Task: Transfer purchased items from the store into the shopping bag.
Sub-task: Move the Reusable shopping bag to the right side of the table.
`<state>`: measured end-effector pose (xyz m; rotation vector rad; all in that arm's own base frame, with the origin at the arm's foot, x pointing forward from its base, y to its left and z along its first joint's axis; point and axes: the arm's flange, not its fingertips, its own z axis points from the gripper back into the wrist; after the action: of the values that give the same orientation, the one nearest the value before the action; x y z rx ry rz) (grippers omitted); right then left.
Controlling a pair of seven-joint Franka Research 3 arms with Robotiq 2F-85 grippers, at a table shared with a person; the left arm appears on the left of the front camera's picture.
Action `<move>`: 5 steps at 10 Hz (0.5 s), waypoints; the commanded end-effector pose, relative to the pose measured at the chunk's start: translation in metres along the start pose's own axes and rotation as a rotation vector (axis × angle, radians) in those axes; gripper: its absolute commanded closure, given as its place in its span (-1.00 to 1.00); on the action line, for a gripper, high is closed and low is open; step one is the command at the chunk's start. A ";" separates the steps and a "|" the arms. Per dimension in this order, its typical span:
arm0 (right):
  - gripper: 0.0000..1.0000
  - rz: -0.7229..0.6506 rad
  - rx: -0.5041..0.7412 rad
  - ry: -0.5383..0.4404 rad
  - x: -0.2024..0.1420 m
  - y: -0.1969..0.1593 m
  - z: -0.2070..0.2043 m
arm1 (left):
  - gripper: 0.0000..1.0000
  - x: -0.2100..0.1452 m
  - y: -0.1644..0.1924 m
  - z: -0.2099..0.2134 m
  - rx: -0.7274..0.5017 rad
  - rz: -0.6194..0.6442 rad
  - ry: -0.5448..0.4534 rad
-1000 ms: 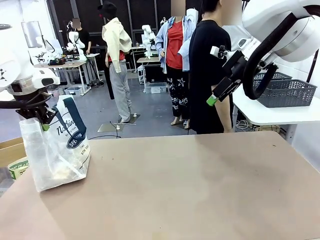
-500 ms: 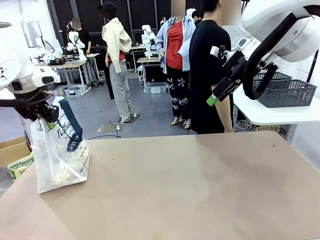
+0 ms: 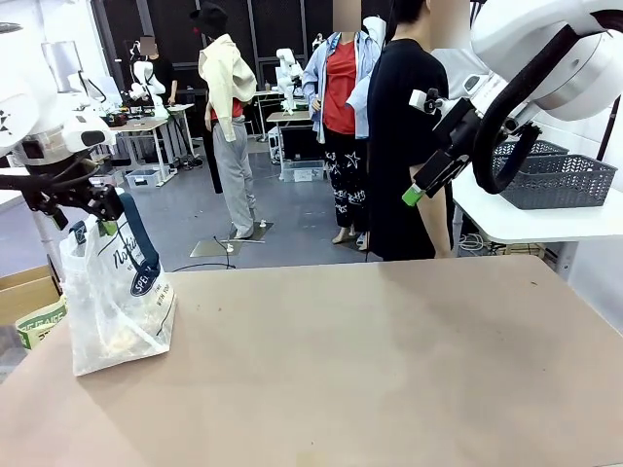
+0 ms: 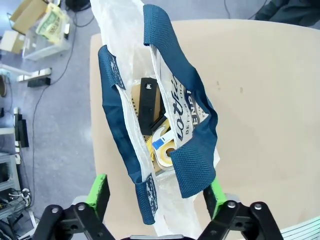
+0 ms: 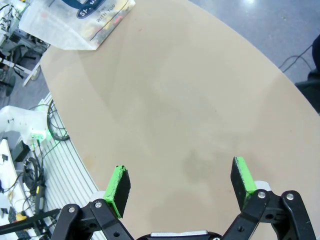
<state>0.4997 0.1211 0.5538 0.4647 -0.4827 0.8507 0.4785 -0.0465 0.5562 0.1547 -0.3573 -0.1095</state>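
At the table's left edge the shopping bag stands upright on the tan surface, its dark navy handles raised. The left gripper hangs directly above the bag's mouth; in the left wrist view its green pads stand wide, one on each side of the two handles, gripping nothing.

Through the open mouth, the left wrist view shows the purchased items lying inside the bag: yellowish-tan packets with a flat black piece on top. The navy oval logo faces the front camera.

The middle of the table is bare tan board. A person in a black top stands at the far side.

To the right, the right gripper is held high above the table, well apart from the bag. In the right wrist view its fingers are spread fully, empty, over bare table. A dark grey lattice basket sits on a white side table behind it.
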 end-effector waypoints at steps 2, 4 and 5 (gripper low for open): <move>-1.00 0.000 0.001 0.012 0.001 -0.001 0.001 | -1.00 0.005 -0.002 0.010 0.014 0.013 0.000; -1.00 0.000 0.001 0.012 0.001 -0.001 0.001 | -1.00 0.010 -0.005 0.024 0.011 0.006 -0.046; -1.00 0.000 0.001 0.012 0.001 -0.001 0.001 | -1.00 0.014 -0.008 0.037 0.001 -0.008 -0.071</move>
<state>0.4997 0.1211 0.5538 0.4647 -0.4826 0.8507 0.4800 -0.0563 0.5830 0.1545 -0.4076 -0.1217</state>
